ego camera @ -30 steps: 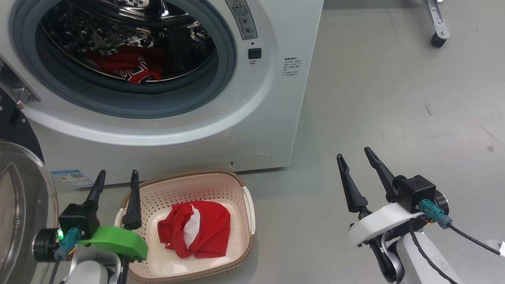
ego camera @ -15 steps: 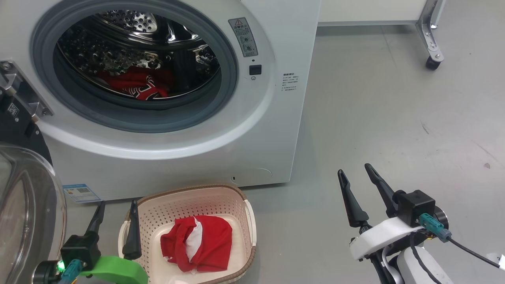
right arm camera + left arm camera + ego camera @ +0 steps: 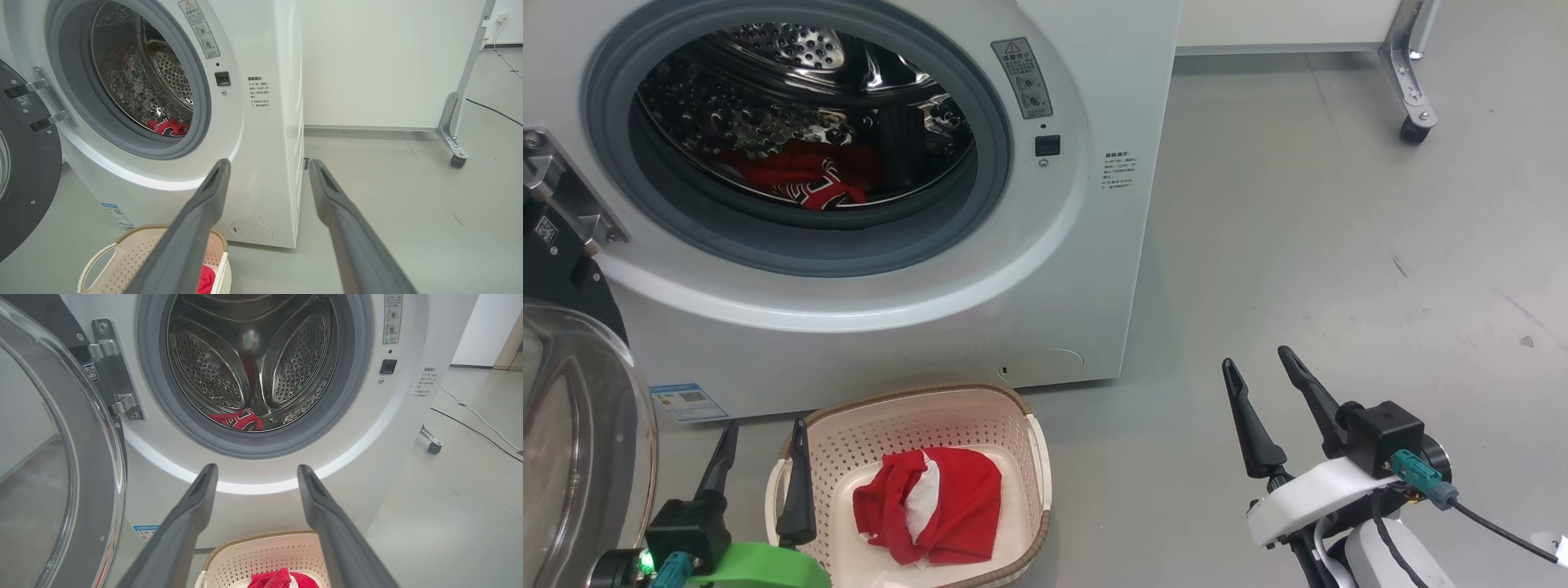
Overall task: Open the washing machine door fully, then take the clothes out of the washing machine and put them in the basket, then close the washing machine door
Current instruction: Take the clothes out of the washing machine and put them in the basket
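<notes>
Left fingers (image 3: 798, 482) apart, wrist cropped, washing machine door (image 3: 588, 425) partly cropped

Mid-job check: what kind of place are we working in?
Likely a lab or test room rather than a home laundry: a big white front-loading washing machine stands on a smooth grey floor, beside a white partition panel on a castered metal leg.
</notes>
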`<state>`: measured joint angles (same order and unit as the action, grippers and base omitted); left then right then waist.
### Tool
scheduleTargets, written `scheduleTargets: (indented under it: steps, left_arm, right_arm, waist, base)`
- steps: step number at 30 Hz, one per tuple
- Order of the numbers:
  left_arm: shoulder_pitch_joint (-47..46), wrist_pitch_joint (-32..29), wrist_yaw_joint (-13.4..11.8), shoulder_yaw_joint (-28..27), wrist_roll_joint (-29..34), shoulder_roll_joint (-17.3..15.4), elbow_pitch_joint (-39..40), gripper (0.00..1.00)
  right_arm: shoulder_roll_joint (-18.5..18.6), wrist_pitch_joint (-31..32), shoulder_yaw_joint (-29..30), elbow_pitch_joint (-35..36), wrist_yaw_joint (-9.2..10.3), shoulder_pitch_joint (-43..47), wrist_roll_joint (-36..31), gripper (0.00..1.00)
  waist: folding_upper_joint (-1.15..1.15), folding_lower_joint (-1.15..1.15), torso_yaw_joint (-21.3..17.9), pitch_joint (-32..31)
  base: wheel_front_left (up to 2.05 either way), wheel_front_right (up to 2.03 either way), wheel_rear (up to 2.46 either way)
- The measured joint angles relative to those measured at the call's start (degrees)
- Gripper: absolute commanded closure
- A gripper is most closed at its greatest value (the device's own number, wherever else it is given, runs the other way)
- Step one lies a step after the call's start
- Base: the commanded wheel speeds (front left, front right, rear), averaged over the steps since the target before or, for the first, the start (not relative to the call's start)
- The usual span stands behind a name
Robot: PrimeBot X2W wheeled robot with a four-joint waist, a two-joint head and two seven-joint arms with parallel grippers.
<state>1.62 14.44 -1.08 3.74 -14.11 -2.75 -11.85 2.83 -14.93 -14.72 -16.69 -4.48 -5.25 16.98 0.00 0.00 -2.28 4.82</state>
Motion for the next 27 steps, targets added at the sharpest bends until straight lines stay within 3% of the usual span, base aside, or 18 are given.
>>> scheduleTargets:
  steps: [27]
  left_arm:
    - [1.01,-0.37,-1.13,2.04,-0.42,0.0,2.99,0.0]
  right_arm:
    - [-0.01,0.0,0.26,1.14,0.0,0.01,-0.64,0.0]
  waist:
    - [0.0,0.0,0.19,1.32]
  base:
    - [0.0,0.0,0.0]
